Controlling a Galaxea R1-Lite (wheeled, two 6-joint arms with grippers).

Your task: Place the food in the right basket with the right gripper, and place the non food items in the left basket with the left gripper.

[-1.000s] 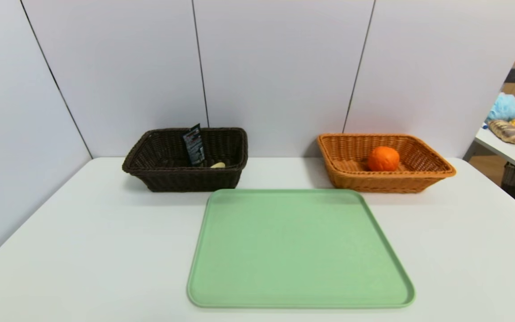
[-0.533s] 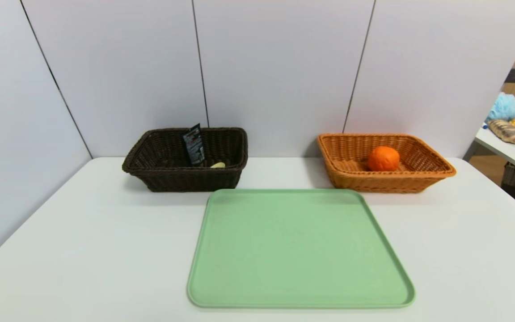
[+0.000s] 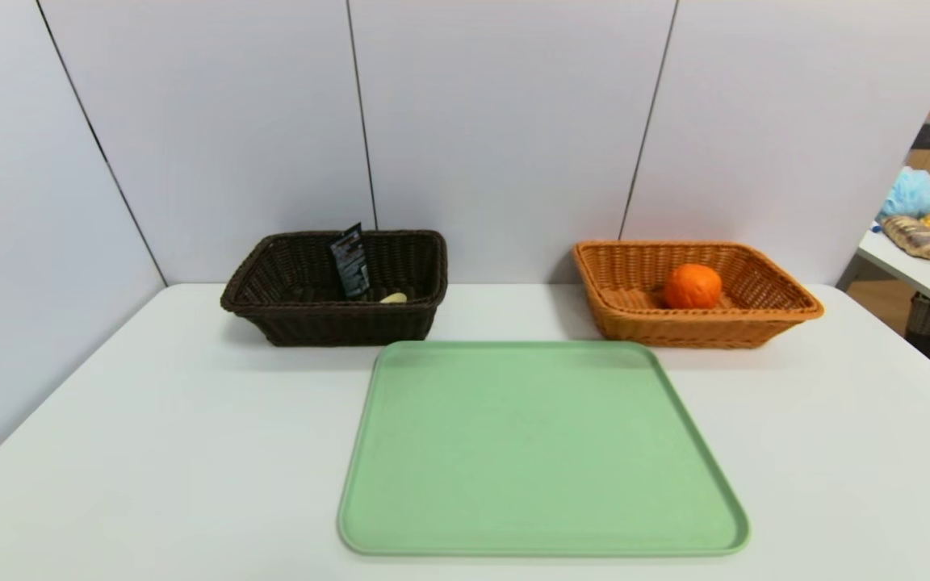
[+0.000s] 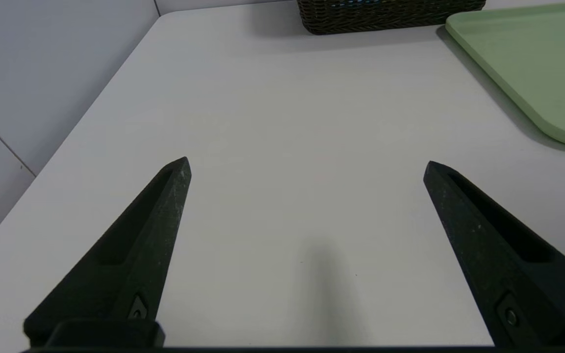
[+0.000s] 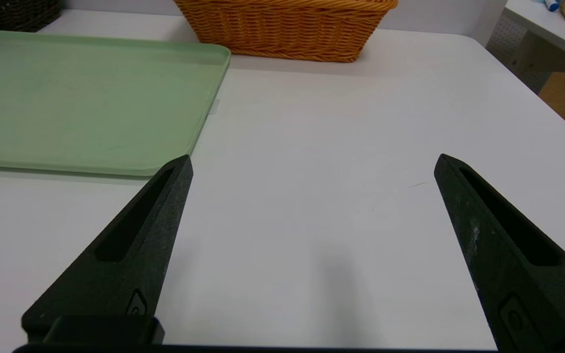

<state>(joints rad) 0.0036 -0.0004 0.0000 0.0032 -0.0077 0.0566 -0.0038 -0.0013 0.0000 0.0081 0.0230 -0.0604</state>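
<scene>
Pale grey wall panels close off the back and left of a white counter [image 3: 150,452]. On it lies a flat green tray [image 3: 538,452] with nothing on it, and beyond the tray's far corners stand the left basket [image 3: 303,323], dark brown, and the right basket [image 3: 675,327], orange-tan, well apart from each other.

Neither arm shows in the head view. The left gripper [image 4: 307,164] hangs over bare counter with its fingers [image 4: 165,211] spread wide and nothing between them; the dark basket is far ahead of the fingertips, and the tray's corner lies off to their inner side. The right gripper [image 5: 312,162] is likewise wide open and holds nothing, its fingers [image 5: 160,206] just short of the tray's near edge, the orange-tan basket far ahead.

The food [image 3: 692,286] rests inside the right basket, well clear of any finger. The black squeeze tube [image 3: 349,262] stands leaning in the left basket; beside it a pale yellow shape, probably the spoon [image 3: 393,298], peeks above the rim.
</scene>
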